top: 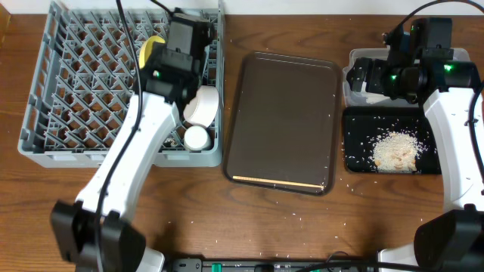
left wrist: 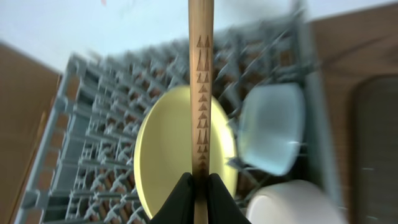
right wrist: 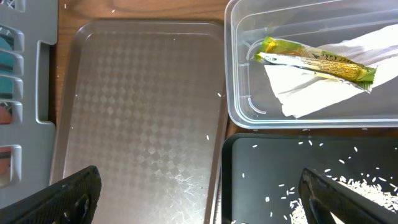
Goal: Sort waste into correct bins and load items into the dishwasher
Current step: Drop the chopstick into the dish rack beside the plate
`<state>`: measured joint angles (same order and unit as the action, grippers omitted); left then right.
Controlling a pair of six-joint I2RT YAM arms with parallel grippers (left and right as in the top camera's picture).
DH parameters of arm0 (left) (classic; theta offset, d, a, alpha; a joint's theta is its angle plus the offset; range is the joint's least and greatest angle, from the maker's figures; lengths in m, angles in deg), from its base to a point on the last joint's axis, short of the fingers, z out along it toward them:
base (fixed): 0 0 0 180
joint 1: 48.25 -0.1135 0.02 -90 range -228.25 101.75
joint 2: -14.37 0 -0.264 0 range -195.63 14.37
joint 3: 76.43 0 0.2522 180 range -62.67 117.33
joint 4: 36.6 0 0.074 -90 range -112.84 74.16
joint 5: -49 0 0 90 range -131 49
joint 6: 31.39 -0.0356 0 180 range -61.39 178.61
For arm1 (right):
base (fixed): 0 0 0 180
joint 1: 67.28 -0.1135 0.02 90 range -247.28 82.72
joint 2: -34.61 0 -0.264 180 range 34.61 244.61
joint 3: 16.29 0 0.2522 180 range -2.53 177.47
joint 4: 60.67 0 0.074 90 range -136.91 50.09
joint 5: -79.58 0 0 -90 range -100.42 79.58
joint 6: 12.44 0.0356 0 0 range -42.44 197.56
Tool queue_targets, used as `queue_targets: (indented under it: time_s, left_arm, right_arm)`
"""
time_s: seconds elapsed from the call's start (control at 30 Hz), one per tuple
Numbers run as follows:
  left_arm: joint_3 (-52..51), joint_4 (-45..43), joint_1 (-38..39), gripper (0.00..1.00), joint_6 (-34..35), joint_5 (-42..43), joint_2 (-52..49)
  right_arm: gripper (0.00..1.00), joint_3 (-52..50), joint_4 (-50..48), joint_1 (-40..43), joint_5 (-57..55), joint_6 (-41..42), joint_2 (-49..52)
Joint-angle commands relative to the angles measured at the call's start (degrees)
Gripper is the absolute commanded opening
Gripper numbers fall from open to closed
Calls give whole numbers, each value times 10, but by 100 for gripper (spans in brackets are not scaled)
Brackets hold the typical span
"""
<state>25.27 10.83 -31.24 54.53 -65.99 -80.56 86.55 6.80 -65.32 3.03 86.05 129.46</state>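
Where the left gripper (left wrist: pixel 200 182) closes at the bottom centre of the left wrist view, its black fingers (left wrist: pixel 181 198) pinch a wooden chopstick (left wrist: pixel 201 93) that runs straight up the frame, marked with a column of small dark triangles. Behind it lie the brown table (left wrist: pixel 25 118) and a pale wall (left wrist: pixel 93 25) at the top. Beyond the stick the grey dish rack (left wrist: pixel 87 155) holds a round yellow plate (left wrist: pixel 165 149), a light blue bowl (left wrist: pixel 270 134) to its right and a white bowl (left wrist: pixel 286 204) at lower right. In the right wrist view the right gripper (right wrist: pixel 199 190) is spread wide above the brown tray (right wrist: pixel 143 106) and the black tray (right wrist: pixel 249 162) strewn with rice (right wrist: pixel 367 183). The clear tub (right wrist: pixel 239 109) at upper right holds the green-and-yellow wrapper (right wrist: pixel 317 60) on a white napkin (right wrist: pixel 305 93). Overhead, a second chopstick (top: pixel 280 181) lies along the brown tray's lower edge.
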Motion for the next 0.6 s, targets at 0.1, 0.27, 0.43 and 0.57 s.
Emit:
queue_targets:
  time_s: [0.1, 0.27, 0.43, 0.57]
  left_arm:
    - [-5, 1, -45, 34, 33, -12, -74]
    - [-3, 1, -39, 68, 33, -12, -74]
    - [1, 11, -23, 79, 60, -10, -21]
    - [1, 60, 9, 78, 85, 57, 45]
  right_arm:
    - [99, -1, -1, -1, -1, -4, -12]
    - [99, -1, -1, -1, -1, -4, -12]
    - [99, -1, -1, -1, -1, -4, -12]
    - [99, -1, -1, -1, -1, -4, -12]
